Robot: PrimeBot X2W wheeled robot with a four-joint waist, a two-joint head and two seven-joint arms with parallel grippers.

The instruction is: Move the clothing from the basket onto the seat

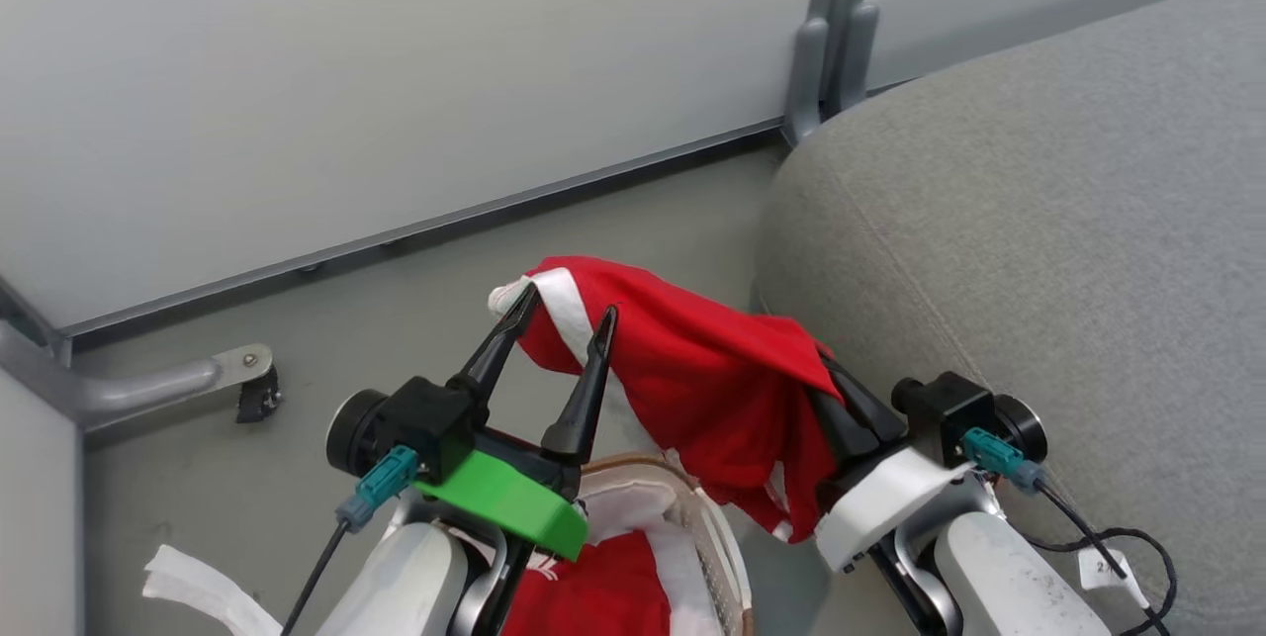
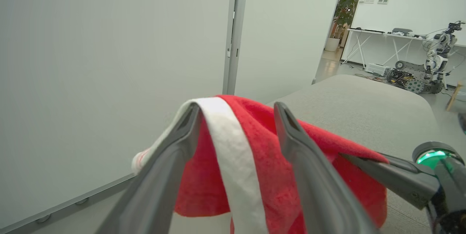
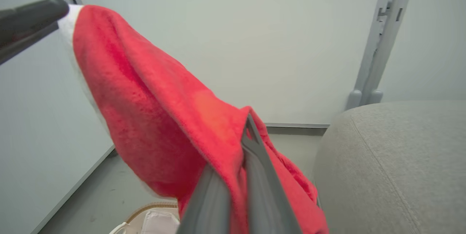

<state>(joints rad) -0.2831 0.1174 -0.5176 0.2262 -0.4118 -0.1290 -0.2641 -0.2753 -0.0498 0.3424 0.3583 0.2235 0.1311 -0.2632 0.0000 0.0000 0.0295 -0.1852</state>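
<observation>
The clothing [image 1: 692, 359] is seen as a bright red, soft garment with a broad white band along one end and thin white stripes at its lower hem. It is held up in the air above the basket [image 1: 722, 542], stretched between the two grippers. Its hem hangs down just beside the basket's right rim.

The left gripper [image 1: 569, 304] is spread wide. The banded end is draped across its fingertips rather than pinched. The right gripper [image 1: 836, 379] is closed tight, and a fold of the red fabric is clamped between its fingers. A second red piece [image 1: 593, 587] is seen lying inside the basket on the white liner.

The seat [image 1: 1039, 221] is to the robot's right, and its rounded grey edge is near the clamped end of the clothing. A narrow strip of floor [image 1: 396, 319] is seen between the basket and the seat. Wider floor is seen beyond the clothing, up to the rail at the foot of the wall [image 1: 396, 72].
</observation>
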